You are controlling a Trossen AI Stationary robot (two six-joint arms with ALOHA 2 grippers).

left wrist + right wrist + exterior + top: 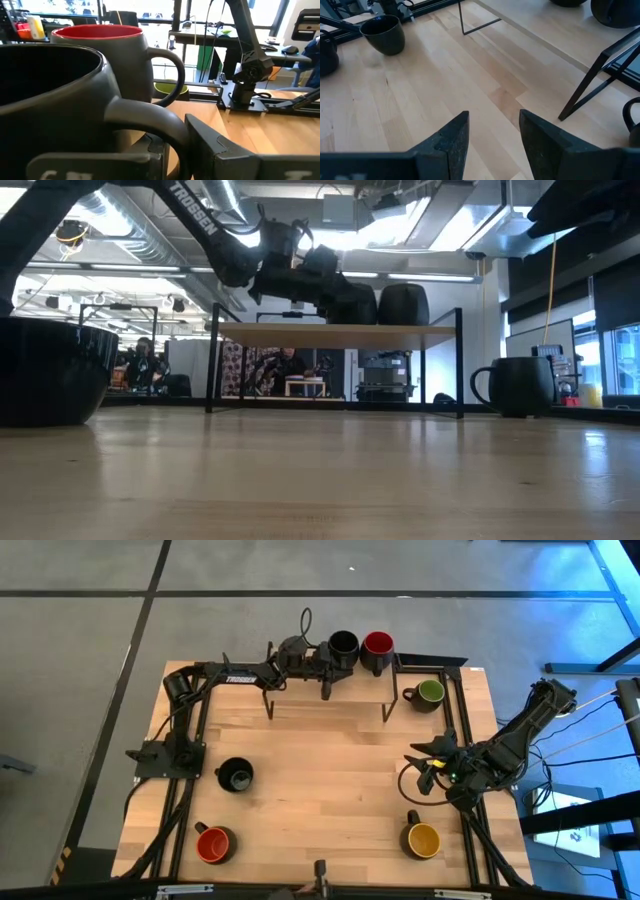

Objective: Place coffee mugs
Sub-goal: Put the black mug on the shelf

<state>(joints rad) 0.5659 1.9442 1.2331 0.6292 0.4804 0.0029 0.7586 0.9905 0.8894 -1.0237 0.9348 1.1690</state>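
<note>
Fingers, high view: left gripper (328,678) at black-lined mug (344,646) on shelf (300,690), grip unclear; red-lined mug (377,646) just beyond.
Left wrist view: mug handle (145,125) between fingers (215,145), contact not discernible.
Right wrist view: right gripper (492,137) spread apart, nothing between, above table (420,100).

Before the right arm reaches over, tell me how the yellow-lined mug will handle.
The yellow-lined mug looks ceramic: probably rigid, fairly heavy for its size, and breakable if dropped. Upright on the bare wooden table, it should slide rather than tip. Its glaze may be slippery.
</note>
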